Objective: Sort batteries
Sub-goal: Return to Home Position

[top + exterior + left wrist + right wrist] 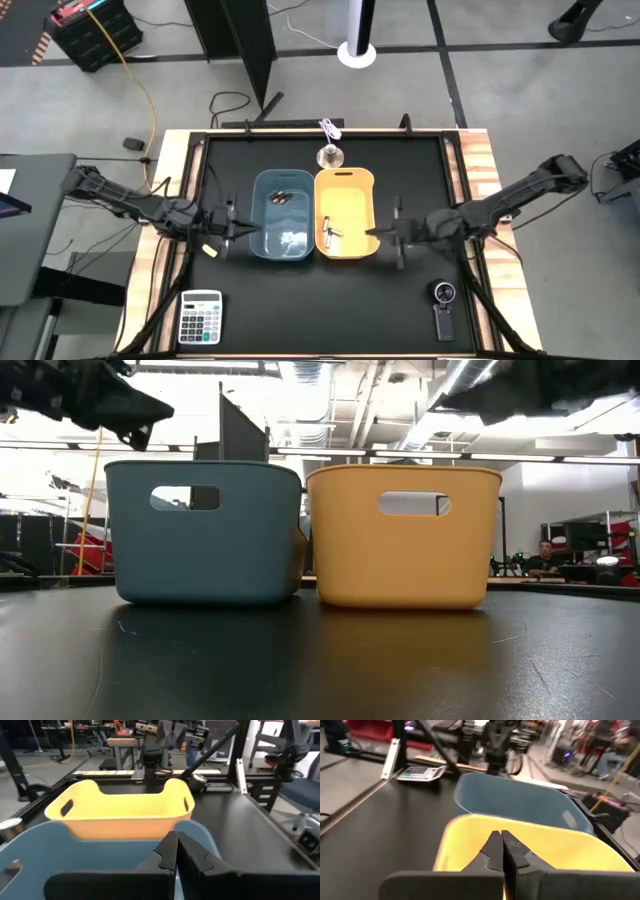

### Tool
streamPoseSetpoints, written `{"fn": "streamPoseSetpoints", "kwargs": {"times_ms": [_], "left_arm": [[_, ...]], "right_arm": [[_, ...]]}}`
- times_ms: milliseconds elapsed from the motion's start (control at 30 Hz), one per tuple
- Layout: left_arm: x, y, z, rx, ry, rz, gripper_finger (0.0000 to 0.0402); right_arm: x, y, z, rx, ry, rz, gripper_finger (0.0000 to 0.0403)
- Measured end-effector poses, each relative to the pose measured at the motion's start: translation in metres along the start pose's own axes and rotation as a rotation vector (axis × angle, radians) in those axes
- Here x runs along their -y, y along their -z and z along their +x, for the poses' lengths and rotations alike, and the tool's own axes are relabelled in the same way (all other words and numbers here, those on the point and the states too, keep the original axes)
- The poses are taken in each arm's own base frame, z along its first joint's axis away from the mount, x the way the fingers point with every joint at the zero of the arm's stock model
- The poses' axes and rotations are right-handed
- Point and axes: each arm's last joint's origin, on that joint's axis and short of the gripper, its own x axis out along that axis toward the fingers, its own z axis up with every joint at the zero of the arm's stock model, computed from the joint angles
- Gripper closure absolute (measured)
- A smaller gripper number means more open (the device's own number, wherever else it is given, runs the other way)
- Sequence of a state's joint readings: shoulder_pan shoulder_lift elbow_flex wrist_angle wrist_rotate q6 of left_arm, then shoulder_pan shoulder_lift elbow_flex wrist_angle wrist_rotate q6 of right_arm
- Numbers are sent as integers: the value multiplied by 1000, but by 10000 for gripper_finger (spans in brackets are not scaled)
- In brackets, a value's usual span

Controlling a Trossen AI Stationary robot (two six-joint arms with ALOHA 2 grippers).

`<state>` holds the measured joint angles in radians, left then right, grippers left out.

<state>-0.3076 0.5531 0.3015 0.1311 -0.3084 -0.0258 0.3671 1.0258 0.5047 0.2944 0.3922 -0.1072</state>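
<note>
A blue bin and a yellow bin stand side by side at the table's middle. Dark reddish batteries and silvery ones lie in the blue bin. Slender silvery batteries lie in the yellow bin. My left gripper is shut and empty at the blue bin's left rim; the left wrist view shows its tips together over the blue rim. My right gripper is shut and empty at the yellow bin's right rim; the right wrist view shows its tips together.
A calculator lies at the near left. A black device with a round dial lies at the near right. A small metal can with a white cord by it stands behind the bins. People show in the room beyond.
</note>
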Motion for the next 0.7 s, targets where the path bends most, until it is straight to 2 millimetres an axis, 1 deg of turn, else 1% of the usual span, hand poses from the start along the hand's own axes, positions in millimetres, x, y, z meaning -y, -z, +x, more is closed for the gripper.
{"fn": "streamPoseSetpoints", "kwargs": {"times_ms": [100, 200, 333, 433, 533, 700], "left_arm": [[-4, 9, -2, 30, -4, 19, 401], [-7, 15, -5, 96, 16, 42, 401], [-15, 29, -8, 90, -8, 39, 401], [-19, 38, -9, 85, 4, 37, 401], [-23, 44, -12, 106, 2, 39, 401], [-27, 55, -16, 119, -17, 56, 401]], "right_arm": [[11, 26, -17, 76, 6, 16, 399], [20, 45, -31, 155, -13, 35, 400], [28, 69, -43, 170, -25, 47, 401], [32, 81, -51, 218, -35, 53, 401], [37, 91, -58, 240, 0, 63, 402], [42, 95, -63, 211, 26, 79, 402]]}}
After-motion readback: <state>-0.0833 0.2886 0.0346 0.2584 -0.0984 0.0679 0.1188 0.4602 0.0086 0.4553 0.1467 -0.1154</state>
